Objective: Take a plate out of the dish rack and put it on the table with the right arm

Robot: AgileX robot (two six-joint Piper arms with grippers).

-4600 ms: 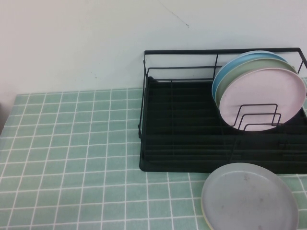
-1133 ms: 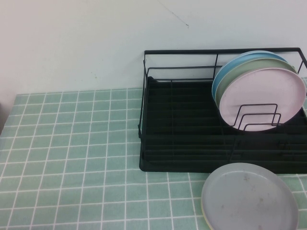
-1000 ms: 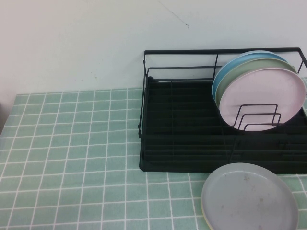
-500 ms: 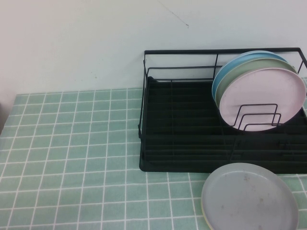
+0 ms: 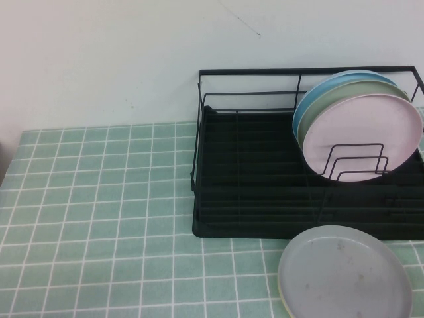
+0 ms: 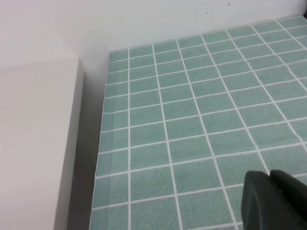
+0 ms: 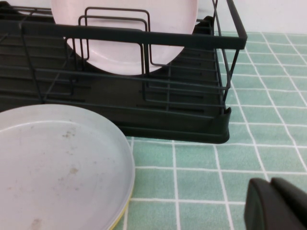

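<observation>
On table [image 5: 99,199] beside dish rack [image 5: 252,179], lay plate [image 5: 344,275]; right gripper [image 7: 276,203] and left gripper [image 6: 273,199] parked nearby, jaws pressed together. Could overhang table edge and tip.

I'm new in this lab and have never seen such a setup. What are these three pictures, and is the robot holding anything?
It is a robot with two arms, each ending in a gripper. One camera looks down from above; one sits on each wrist. On the green tiled table stands a black wire dish rack with pink, green and blue plates upright. A grey plate lies flat on the table on top of a yellowish one. The left gripper hangs shut over bare tiles; the right gripper hangs shut beside the grey plate. Neither holds anything.
</observation>
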